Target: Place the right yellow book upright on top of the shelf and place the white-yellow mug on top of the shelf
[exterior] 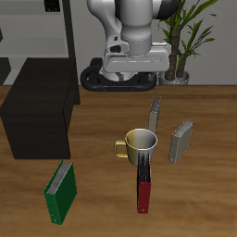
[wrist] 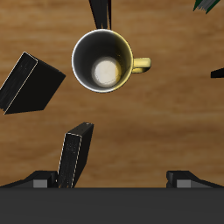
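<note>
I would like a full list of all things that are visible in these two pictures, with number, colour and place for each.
shelf: 1, black-brown, low box on the table, nothing on its top.
white-yellow mug: 1, whitish outside, yellow handle, upright near the table's middle.
yellow books: 2, pale tan-grey, both upright behind and beside the mug; the left yellow book farther back, the other nearer the mug.
green book: 1, green, near the table's front edge, in front of the shelf.
red-and-black book: 1, in front of the mug.
table: 1, brown wood.
plant: 1, green, behind the table.
gripper: 1, dark fingers, open, above the mug, holding nothing.
</note>
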You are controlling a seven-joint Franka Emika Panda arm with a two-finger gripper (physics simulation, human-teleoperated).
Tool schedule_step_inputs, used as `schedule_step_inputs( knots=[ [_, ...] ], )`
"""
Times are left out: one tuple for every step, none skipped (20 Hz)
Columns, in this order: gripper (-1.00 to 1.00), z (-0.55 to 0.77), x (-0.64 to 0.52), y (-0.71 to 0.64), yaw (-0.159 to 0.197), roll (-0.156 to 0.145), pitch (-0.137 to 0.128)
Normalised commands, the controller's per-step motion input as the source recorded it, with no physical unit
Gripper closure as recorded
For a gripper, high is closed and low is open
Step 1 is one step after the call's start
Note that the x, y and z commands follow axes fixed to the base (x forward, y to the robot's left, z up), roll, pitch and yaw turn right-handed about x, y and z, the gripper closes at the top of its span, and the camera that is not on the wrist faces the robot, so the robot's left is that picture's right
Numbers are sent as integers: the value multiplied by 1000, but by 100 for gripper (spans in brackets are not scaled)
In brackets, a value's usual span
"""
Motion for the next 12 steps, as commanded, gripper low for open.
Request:
schedule_step_inputs(
  knots=[
    [-100,-56,-173,392,-88,33,-23],
    [-100,-74,-103,224,-65,45,38],
    [-100,-25,152,7,0,0,0],
    [-100,-91,-156,444,38,-35,-51],
    [-100,-239,-276,614,-38,14,-76],
    [-100,0,0,0,0,0,0],
    [-100,-511,-16,730,21,0,25],
    [-100,-251,-61,267,-45,-47,7],
    [-100,13,132,-76,0,0,0],
    [-100,-779,-278,1169,45,66,2],
    [-100,-237,-144,441,-18,38,-94],
    [-100,14,86,-40,0,0,0]
  ],
)
